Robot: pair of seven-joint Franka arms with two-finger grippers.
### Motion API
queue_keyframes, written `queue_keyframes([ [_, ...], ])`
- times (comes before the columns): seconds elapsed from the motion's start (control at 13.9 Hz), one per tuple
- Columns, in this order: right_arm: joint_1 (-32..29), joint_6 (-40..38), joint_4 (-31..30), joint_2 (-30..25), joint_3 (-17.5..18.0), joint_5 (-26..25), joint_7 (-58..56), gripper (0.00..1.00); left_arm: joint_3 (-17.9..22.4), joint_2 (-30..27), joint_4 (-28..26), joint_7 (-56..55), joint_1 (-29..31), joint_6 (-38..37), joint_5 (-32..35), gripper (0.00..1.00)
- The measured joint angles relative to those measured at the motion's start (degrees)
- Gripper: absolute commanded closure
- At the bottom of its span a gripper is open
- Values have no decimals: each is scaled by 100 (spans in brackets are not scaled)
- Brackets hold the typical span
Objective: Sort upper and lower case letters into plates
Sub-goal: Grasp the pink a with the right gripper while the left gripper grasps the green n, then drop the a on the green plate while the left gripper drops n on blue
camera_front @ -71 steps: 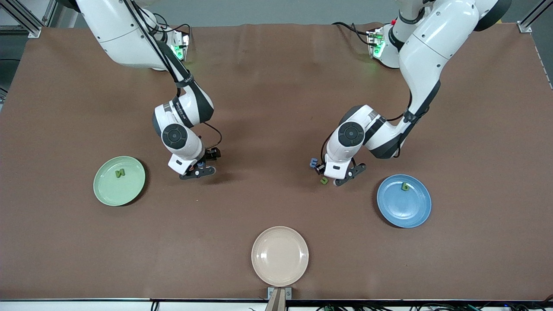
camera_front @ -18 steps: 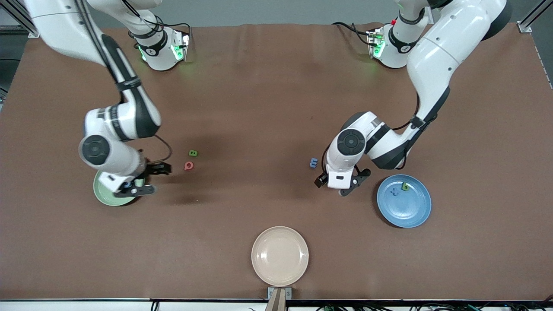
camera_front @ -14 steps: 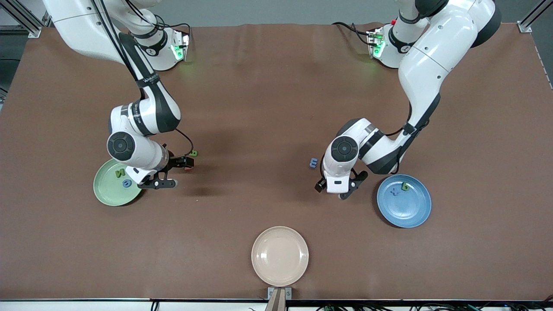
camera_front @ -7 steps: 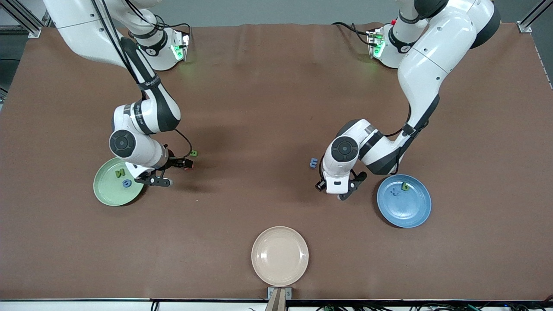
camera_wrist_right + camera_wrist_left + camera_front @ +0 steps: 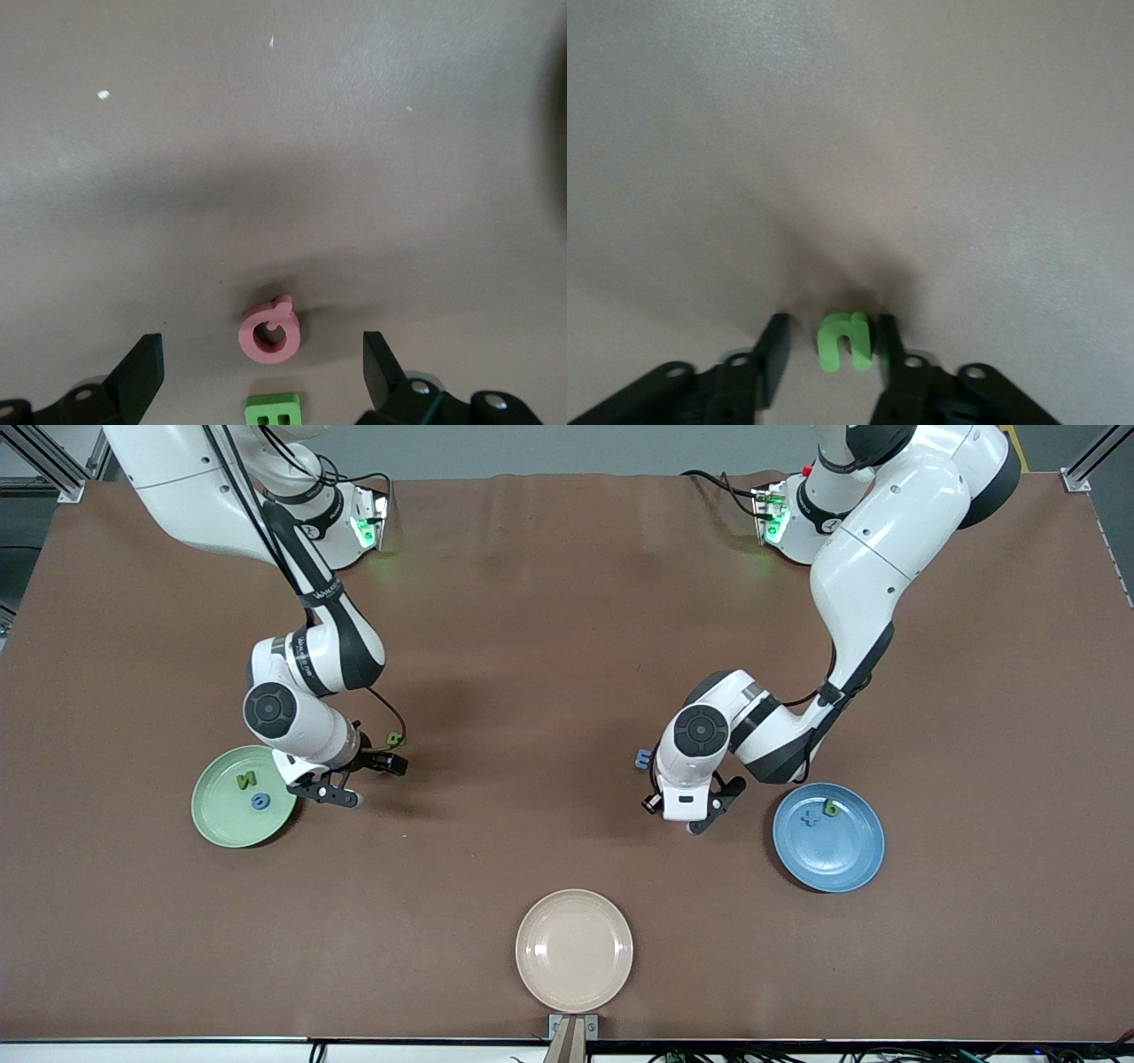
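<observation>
the left gripper (image 5: 824, 359) sat low on the matte brown table (image 5: 549, 646) near the blue plate (image 5: 828, 837), its fingers nearly closed around a chunky green foam n (image 5: 845, 340), perhaps not quite touching. the right gripper (image 5: 261, 372), spread wide, flanked a pink ring-shaped letter (image 5: 269, 332) beside the smooth green plate (image 5: 244, 796).

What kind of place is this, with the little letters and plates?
Probably a robotics lab test bench: two white robot arms bolted to a brown-covered table, metal framing at its corners, and foam letters being sorted into a pale green plate and a blue plate.
</observation>
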Motion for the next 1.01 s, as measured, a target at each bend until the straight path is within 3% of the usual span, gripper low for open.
queue_keyframes([
  [0.29,59,16,-6,127,2,0,27,3,0,1,23,18,-16,-4,5,100],
  [0.65,235,16,-11,220,1,0,245,13,-2,-23,155,82,15,-4,324,100],
  [1.01,236,17,-11,240,-61,-2,252,25,-83,-143,647,97,19,-513,323,100],
])
